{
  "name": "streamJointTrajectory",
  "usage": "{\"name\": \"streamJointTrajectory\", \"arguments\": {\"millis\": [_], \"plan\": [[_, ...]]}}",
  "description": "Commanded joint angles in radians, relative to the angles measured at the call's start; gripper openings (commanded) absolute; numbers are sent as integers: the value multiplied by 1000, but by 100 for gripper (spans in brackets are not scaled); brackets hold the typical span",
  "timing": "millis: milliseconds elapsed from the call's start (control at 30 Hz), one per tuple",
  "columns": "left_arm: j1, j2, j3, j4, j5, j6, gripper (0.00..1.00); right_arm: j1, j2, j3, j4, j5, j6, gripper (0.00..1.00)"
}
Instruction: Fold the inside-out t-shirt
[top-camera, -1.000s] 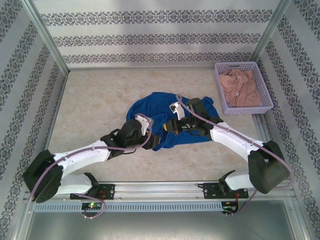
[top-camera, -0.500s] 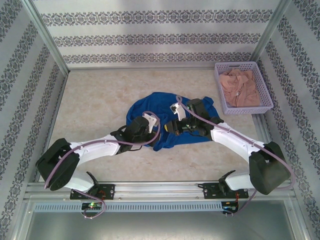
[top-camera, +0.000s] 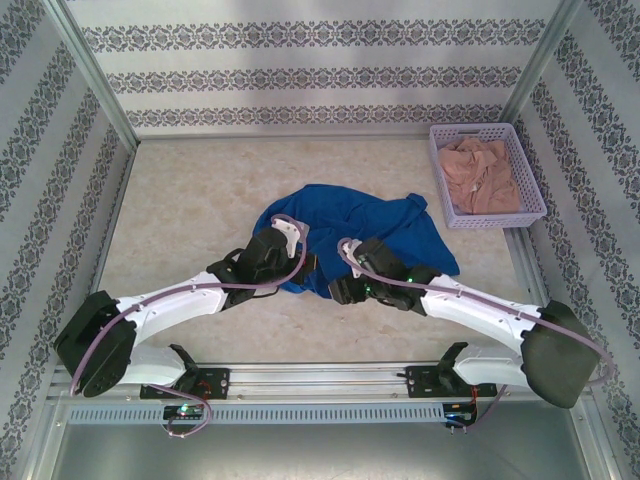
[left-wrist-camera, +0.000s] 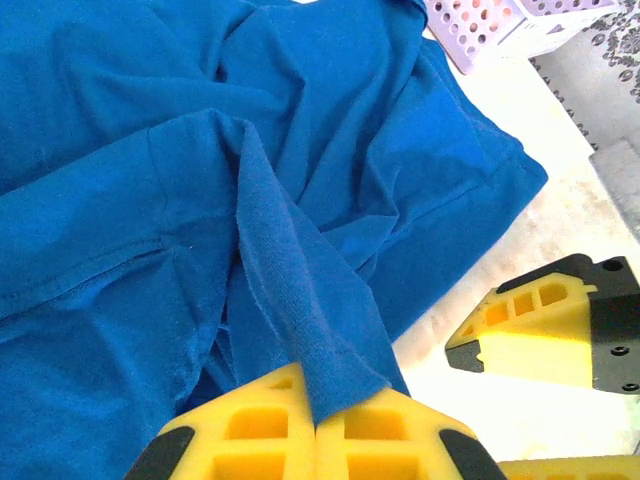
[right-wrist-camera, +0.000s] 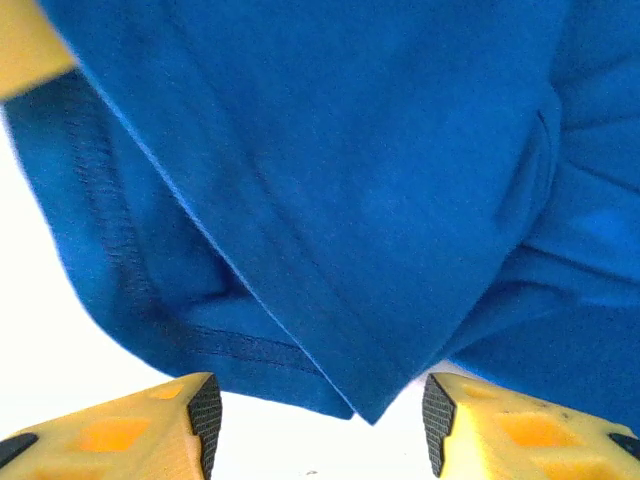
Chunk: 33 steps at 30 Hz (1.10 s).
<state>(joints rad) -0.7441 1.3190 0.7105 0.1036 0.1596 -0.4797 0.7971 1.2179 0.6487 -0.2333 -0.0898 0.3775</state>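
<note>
Up close, your left gripper (left-wrist-camera: 315, 402) has its yellow fingers pressed together on a raised ridge of the blue t-shirt (left-wrist-camera: 300, 150), and the fabric runs in a taut fold straight out from between the pads. From the top camera that pinch is hidden under the wrist; you see just the arm ending at the shirt's near left edge. Your right gripper (right-wrist-camera: 320, 418) stands spread, a finger at each side. A stitched hem corner of the shirt dips toward the gap between them, with nothing clamped. The left wrist camera also catches one of those yellow fingers (left-wrist-camera: 535, 335) hanging above the table (top-camera: 200, 200) just beside the shirt's near edge — apart from the cloth.

Seen from above, the t-shirt (top-camera: 370, 225) lies rumpled at mid-table, spreading far and right from both grippers. Well apart at the far right stands a lavender basket (top-camera: 528, 215) — in it lies a crumpled pinkish-beige garment (top-camera: 480, 175).
</note>
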Motion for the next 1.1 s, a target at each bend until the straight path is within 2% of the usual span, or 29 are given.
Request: {"name": "streamJointTrajectory", "arguments": {"millis": [0, 233, 500, 667, 767, 900, 967, 1067], "plan": [[8, -28, -6, -43, -10, -15, 0, 9, -2, -39, 77, 56, 69, 58], [8, -69, -15, -64, -37, -6, 0, -29, 28, -93, 118, -33, 93, 57], [8, -75, -7, -75, -37, -5, 0, -75, 110, -122, 235, -171, 125, 48], [8, -82, -7, -82, -40, -2, 0, -94, 132, -127, 283, -207, 125, 44], [8, -90, -11, -85, -47, -2, 0, -107, 155, -126, 318, -232, 122, 34], [8, -110, -14, -97, -70, -5, 0, -118, 162, -120, 316, -255, 113, 8], [8, -134, -13, -122, -110, -8, 0, -121, 138, -109, 255, -233, 93, 0], [9, -196, -10, -203, -232, -21, 0, -121, 53, -78, 81, -129, 58, 0]]}}
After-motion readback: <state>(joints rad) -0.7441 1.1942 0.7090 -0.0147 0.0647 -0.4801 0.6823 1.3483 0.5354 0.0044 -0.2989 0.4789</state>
